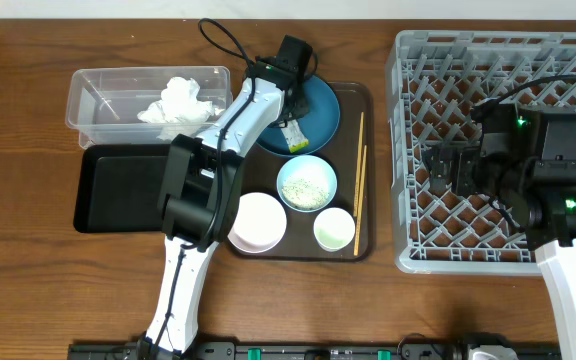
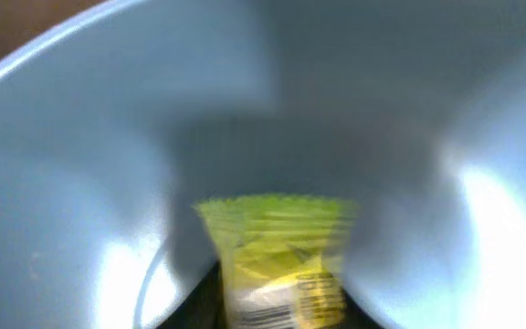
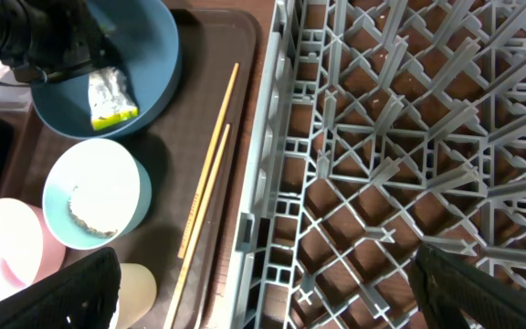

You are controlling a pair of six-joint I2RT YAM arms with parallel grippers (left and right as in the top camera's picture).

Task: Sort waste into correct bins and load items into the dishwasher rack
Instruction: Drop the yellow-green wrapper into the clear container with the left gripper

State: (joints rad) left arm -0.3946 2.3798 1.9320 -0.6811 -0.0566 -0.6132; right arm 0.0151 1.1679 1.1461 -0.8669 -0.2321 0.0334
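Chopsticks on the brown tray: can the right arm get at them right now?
Probably yes. The chopsticks lie bare beside the rack, nothing over them, and the right pincer hangs open over the rack near that side.

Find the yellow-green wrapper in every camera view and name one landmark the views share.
Overhead: the wrapper is upper centre, on the dark blue dish.
Left wrist: bottom centre, close up and blurred.
Right wrist: upper left, on the same dish.
Shared landmark: the dark blue dish under it in all three.
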